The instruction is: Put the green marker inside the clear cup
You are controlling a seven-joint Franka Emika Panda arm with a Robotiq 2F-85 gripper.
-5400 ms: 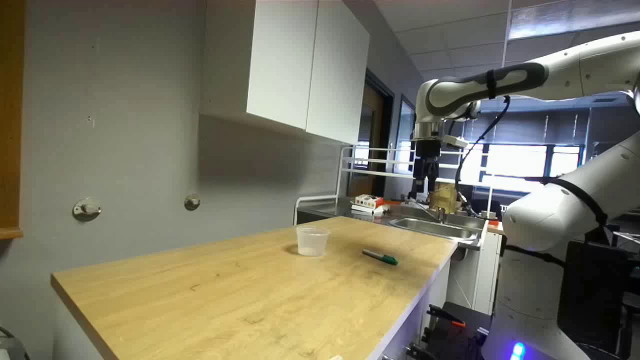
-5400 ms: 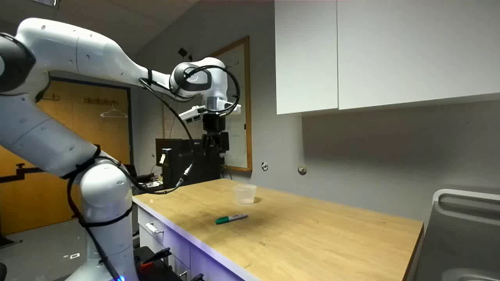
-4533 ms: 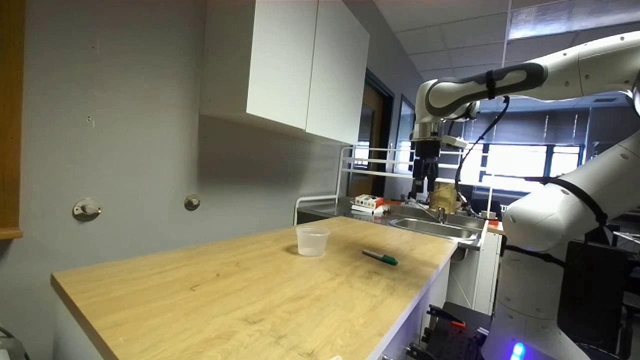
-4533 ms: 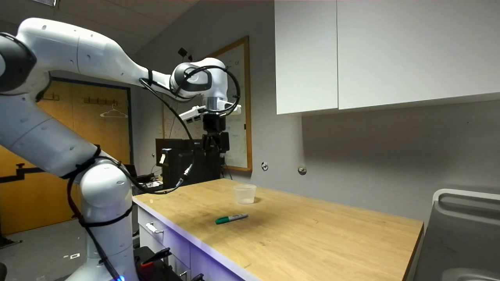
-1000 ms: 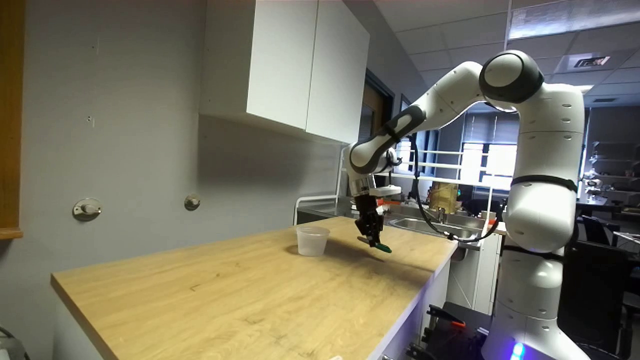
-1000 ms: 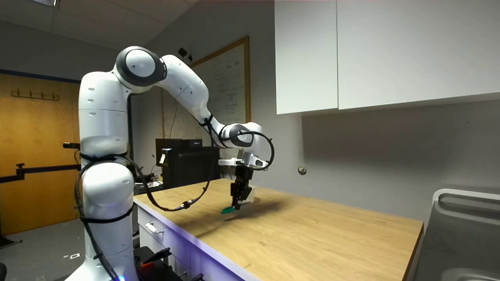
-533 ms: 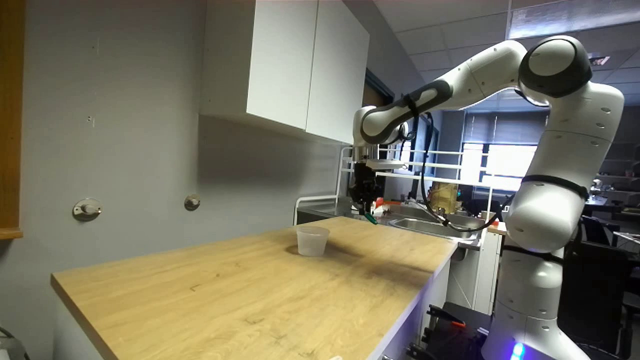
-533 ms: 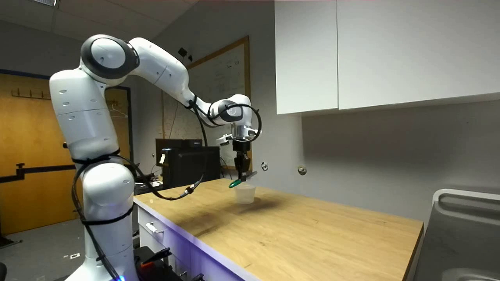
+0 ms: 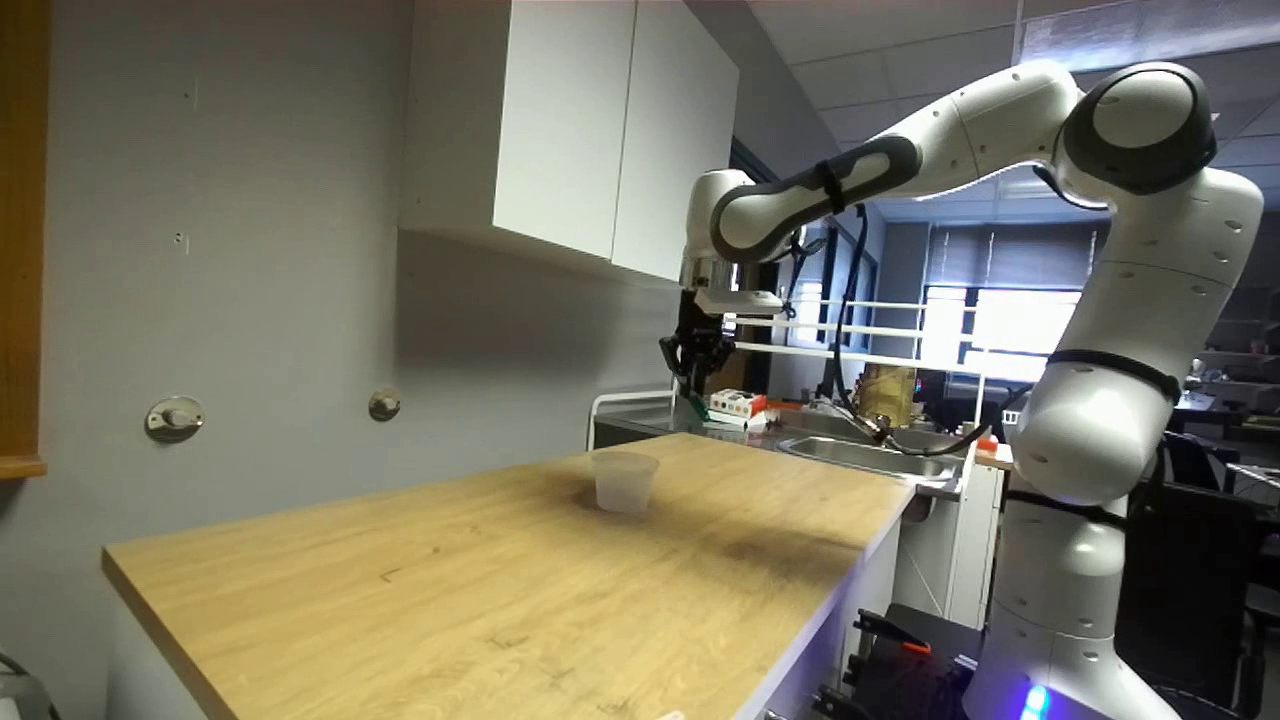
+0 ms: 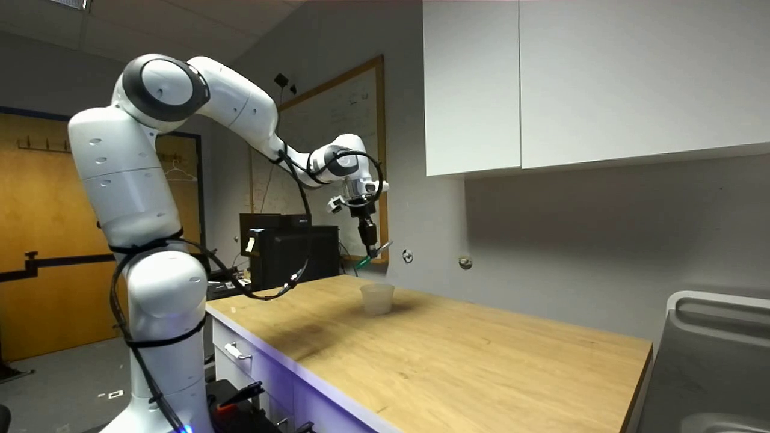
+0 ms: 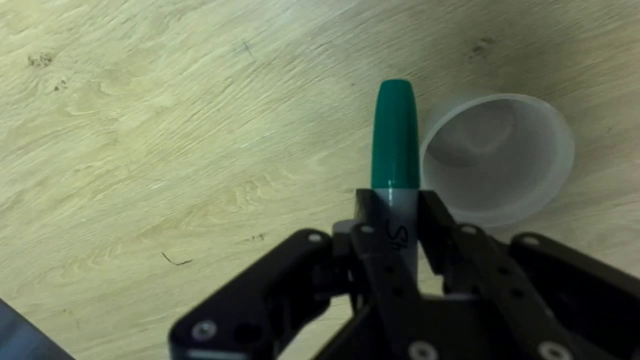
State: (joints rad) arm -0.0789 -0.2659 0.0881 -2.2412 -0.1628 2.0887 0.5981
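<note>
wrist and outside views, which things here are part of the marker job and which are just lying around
For the job:
green marker, held in the gripper
clear cup, upright

Just there:
box
sink
whiteboard

The green marker (image 11: pixel 395 135) has a green cap and a pale grey barrel with dark lettering. It is held in the air above the bench (image 10: pixel 481 373), tilted, cap end lower, apart from the clear cup (image 10: pixel 377 300). The cup, see-through and whitish, widens toward its rim. It stands upright on the bench, in from the corners, nearer the wall-side edge than the robot-side one.
</note>
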